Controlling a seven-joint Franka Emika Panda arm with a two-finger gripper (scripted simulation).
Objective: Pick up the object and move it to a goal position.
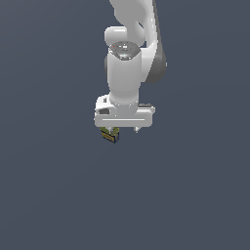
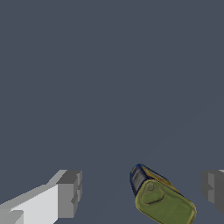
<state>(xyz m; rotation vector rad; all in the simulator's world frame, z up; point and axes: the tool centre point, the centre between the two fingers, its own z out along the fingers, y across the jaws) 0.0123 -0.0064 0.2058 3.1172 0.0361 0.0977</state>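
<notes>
Pincer (image 1: 126, 130) hangs low over the bench (image 1: 49, 195), fingers (image 2: 68, 192) spread wide with nothing gripped; I see the block (image 2: 162, 200) lying between them, tilted, nearer the finger on the exterior view's left, touching neither

A flat, matte slate-grey surface (image 1: 53, 195) fills the whole exterior view from edge to edge. It is uniform in colour and carries no seams, texture or markings. The light is soft and even. The wrist view shows the same plain grey-blue ground (image 2: 109, 65), only faintly lighter across one part.
</notes>
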